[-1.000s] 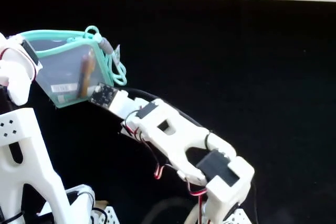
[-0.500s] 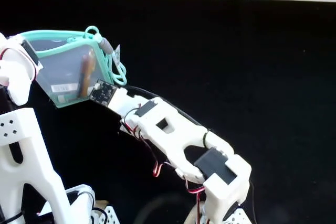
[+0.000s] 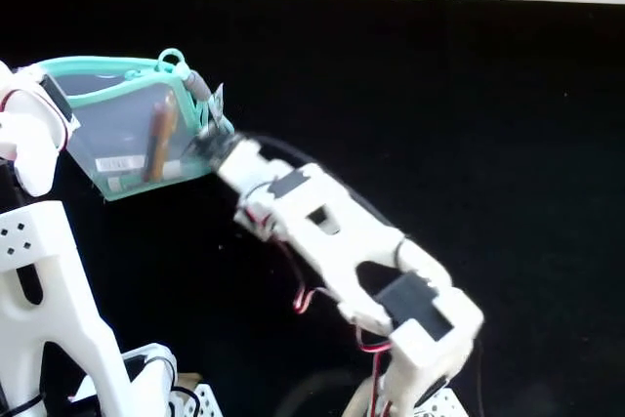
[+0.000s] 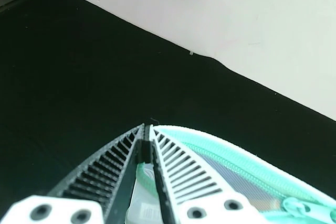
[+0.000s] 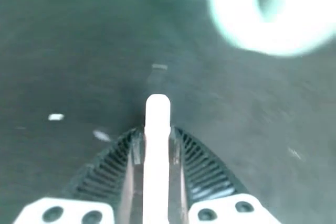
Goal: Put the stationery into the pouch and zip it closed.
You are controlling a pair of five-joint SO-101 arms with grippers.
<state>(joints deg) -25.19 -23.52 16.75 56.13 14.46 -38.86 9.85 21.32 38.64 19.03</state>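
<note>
Raised at the left above the black surface (image 3: 459, 95): clear, mint-trimmed pouch (image 3: 122, 129), brown stick (image 3: 159, 139) upright inside. Pinched at its left end in the left hand (image 4: 146, 128), fingers narrowed onto the mint edge. At the pouch's right end, beside the zipper pull (image 3: 200, 85): the right hand (image 5: 157, 124), clamped tight on a slim white piece (image 5: 157, 150).

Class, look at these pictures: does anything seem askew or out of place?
Yes: the pouch hangs tilted above the table, pinched at one end by the left gripper. The right gripper clamps a white stick.
</note>
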